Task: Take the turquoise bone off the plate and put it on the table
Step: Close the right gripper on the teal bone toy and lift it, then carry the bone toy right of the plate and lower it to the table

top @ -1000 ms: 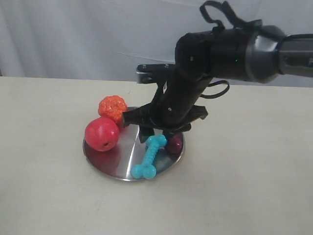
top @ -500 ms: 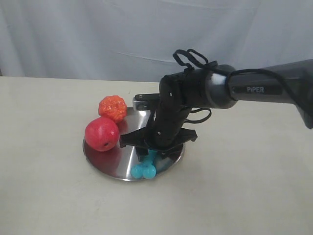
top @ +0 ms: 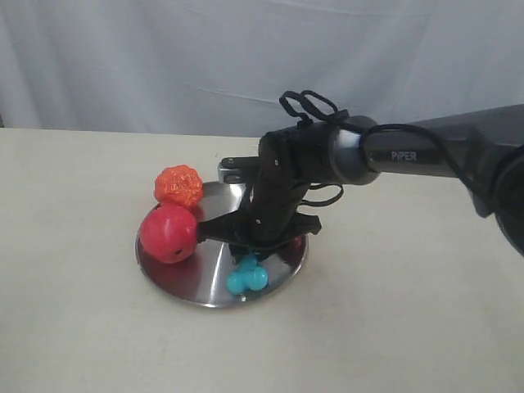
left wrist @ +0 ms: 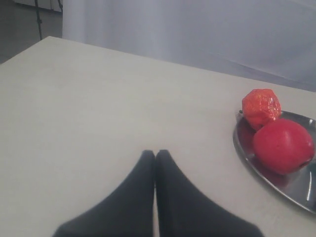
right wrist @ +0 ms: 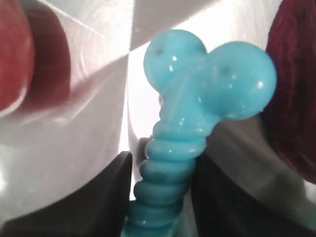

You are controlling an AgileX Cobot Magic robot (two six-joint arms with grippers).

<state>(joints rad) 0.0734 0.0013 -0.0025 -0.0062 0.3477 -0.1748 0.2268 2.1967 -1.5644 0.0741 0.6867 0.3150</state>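
Note:
The turquoise bone (top: pixel 246 278) lies on the steel plate (top: pixel 176 278), near its front rim. My right gripper (top: pixel 250 250) is lowered onto it and hides most of its shaft from the exterior view. In the right wrist view the right gripper (right wrist: pixel 163 163) stands open astride the ribbed shaft of the bone (right wrist: pixel 207 79). One finger touches the ribs; a thin bright gap shows at the other. The bone's knobbed end points away from the jaws. My left gripper (left wrist: pixel 155 153) is shut and empty above the beige table (top: pixel 409 327), left of the plate (left wrist: pixel 276 182).
A red apple-like ball (top: pixel 168 233) sits on the plate's left side, and an orange bumpy ball (top: pixel 178 186) rests at its back rim. A dark purple item (right wrist: pixel 296 98) lies close beside the bone's knob.
My right arm has come down and forward over the plate; its fingers now straddle the bone's shaft. The plate and the two balls have shifted slightly to the left.

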